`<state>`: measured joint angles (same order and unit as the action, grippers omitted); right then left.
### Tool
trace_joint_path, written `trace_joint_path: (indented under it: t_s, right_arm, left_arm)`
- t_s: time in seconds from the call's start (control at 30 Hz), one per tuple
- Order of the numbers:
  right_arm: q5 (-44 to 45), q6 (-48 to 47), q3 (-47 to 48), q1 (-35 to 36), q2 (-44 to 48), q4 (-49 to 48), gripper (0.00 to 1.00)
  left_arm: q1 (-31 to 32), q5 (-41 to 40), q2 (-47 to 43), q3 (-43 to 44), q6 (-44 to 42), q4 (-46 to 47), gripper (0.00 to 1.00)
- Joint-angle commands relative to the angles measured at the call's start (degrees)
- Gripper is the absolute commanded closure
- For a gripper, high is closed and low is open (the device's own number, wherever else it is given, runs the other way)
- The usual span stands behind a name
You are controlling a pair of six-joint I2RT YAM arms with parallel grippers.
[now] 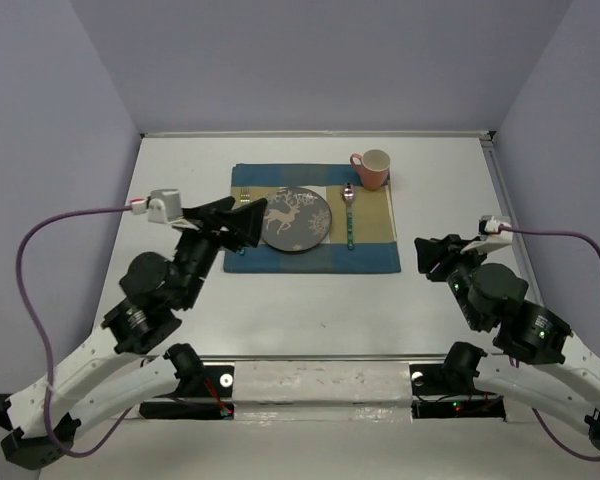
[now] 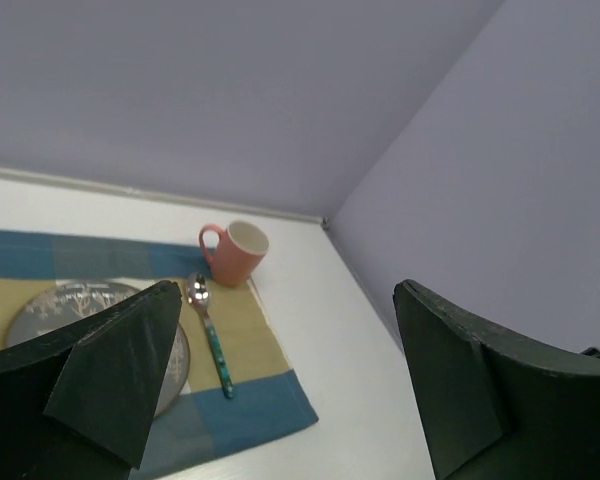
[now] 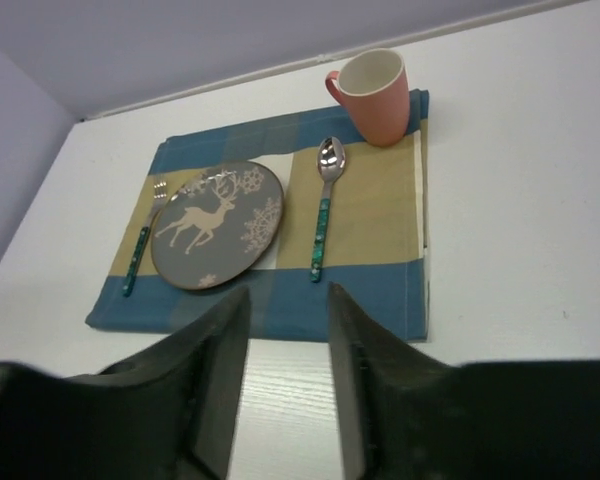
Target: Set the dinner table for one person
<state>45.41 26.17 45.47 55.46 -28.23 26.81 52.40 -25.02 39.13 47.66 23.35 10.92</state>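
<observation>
Plate (image 1: pixel 296 220) between fork (image 3: pixel 140 245) and spoon (image 1: pixel 349 215); mug (image 1: pixel 372 168) on mat (image 1: pixel 370 256).

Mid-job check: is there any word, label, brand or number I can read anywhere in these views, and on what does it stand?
No readable text in any view.
The plate shows a deer and snowflakes, pictures only.
The pink mug shows no mark on the sides in view.
The spoon and fork handles carry a teal pattern too small to make out.
</observation>
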Motion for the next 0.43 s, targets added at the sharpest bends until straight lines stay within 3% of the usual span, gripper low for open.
trace_joint_path:
  t_s: [0.0, 0.07, 0.2, 0.4]
  right_arm:
    - [1.70, -3.05, 4.44, -0.35, 2.30, -0.97, 0.48]
    - [2.58, -3.76, 5.06, -0.35, 3.52, -0.97, 0.40]
    - [5.12, -4.29, 5.24, -0.35, 4.67, -0.97, 0.32]
    - [5.83, -5.60, 6.73, -0.35, 2.57, -1.23, 0.30]
  left_arm:
    - [-0.11, -3.73, -6.69, 0.33, -5.68, -2.39, 0.01]
    - [-0.11, -3.81, -7.32, 0.68, -7.70, -3.00, 0.01]
    - [-0.19, -5.22, -7.41, 0.24, -9.72, -3.18, 0.01]
    - [-0.11, -5.57, -7.85, -0.90, -11.05, -1.60, 0.01]
